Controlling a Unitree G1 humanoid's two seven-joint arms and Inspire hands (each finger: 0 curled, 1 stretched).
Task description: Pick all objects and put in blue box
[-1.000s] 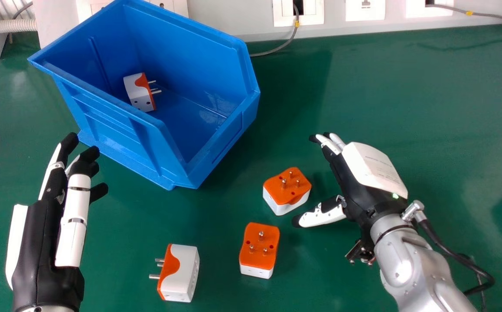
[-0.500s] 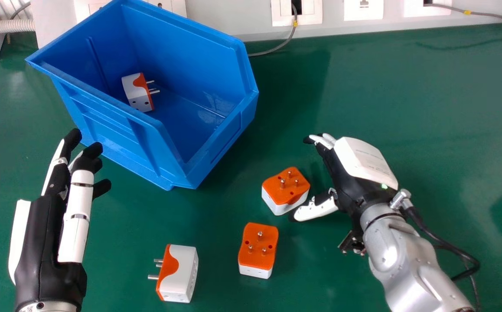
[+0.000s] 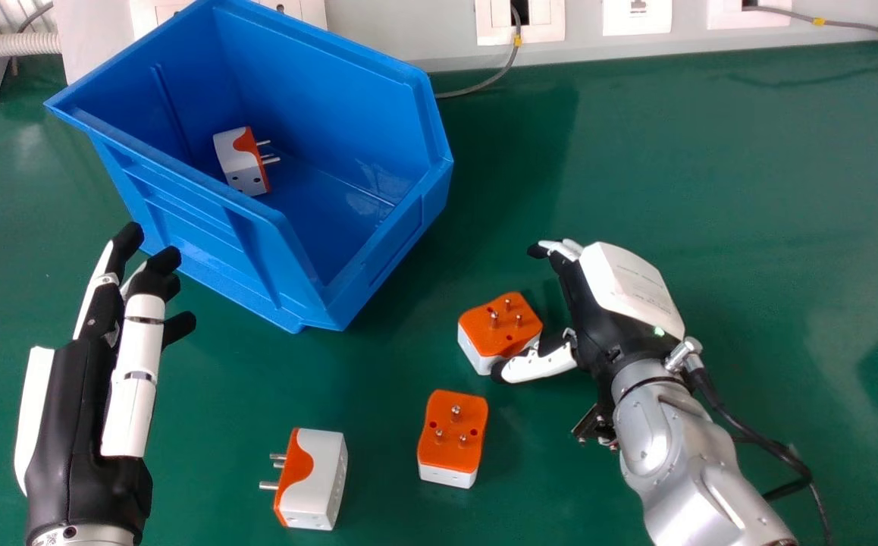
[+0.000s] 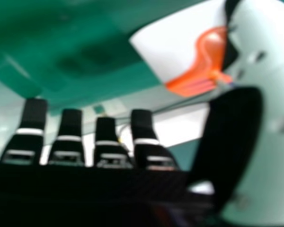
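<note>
We see right robot hand [image 3: 598, 303] open beside one plug [image 3: 493, 330]; second plug [image 3: 450, 440], third plug [image 3: 321, 478] nearer us. Blue box [image 3: 204, 220] near surface's [image 3: 674, 167] back edge holds fourth plug [image 3: 242, 163]; left robot hand [image 3: 75, 425] open, near box.

Blue box [image 3: 371, 280]'s far corner looks clipped, I think. The plug [image 3: 493, 331] just right of it's partly behind the right hand [image 3: 598, 311], super blurry in the hand cam.

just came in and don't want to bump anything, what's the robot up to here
Its right hand is open beside an orange-and-white three-pin plug adapter, thumb at the near side, apparently about to grasp it. Two similar adapters lie on the green table; another sits inside the blue plastic box.
</note>
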